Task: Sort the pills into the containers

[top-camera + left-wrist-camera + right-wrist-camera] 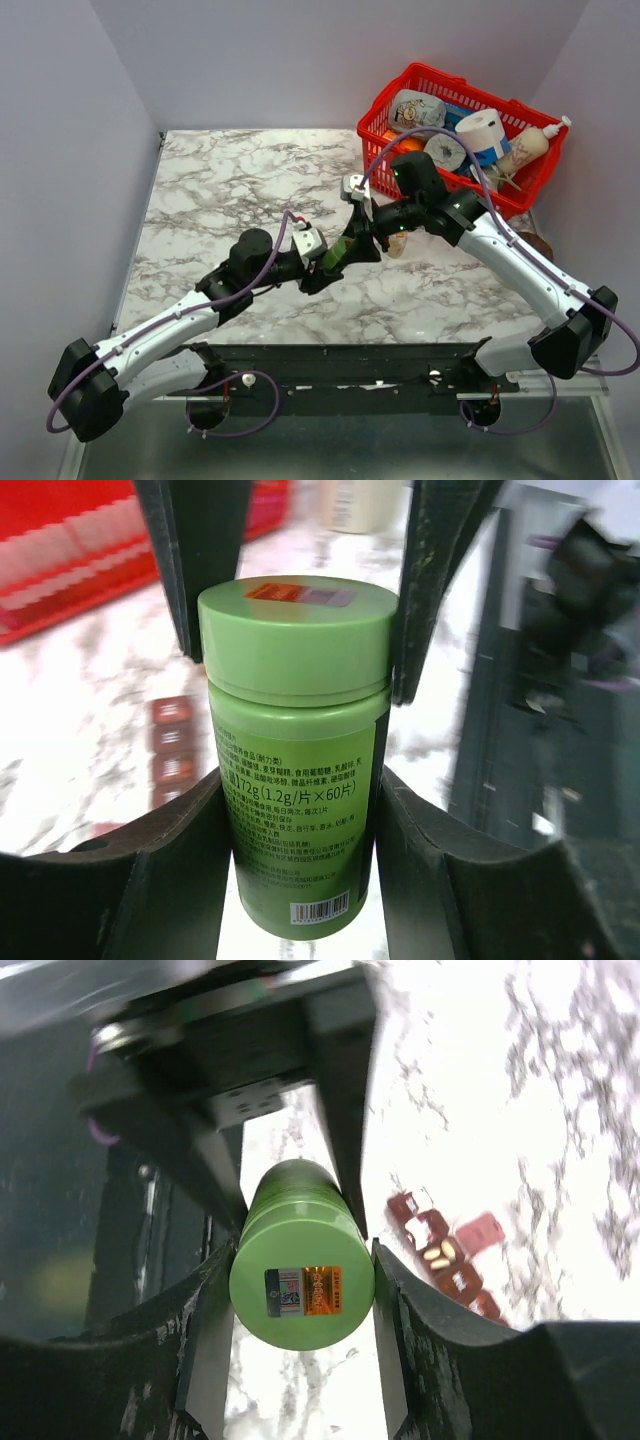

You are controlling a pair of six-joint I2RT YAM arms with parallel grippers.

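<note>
The left gripper (300,785) is clamped on the body of a green pill bottle (300,740), held over the marble table (220,190), and the right gripper (302,1260) is closed on its lid (302,1290) from the opposite end (the lid sits fully on the bottle). The reddish-brown pill-organiser strip (463,1281) lies on the table beside the bottle, one cell open with two pale pills (438,1253) inside; a red basket (400,100) stands at the far right corner

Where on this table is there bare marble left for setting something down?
The table's far-left marble, from its left edge to the red basket, is bare, as is its near-edge strip. Crowded: the centre around the green bottle and pill organiser.
</note>
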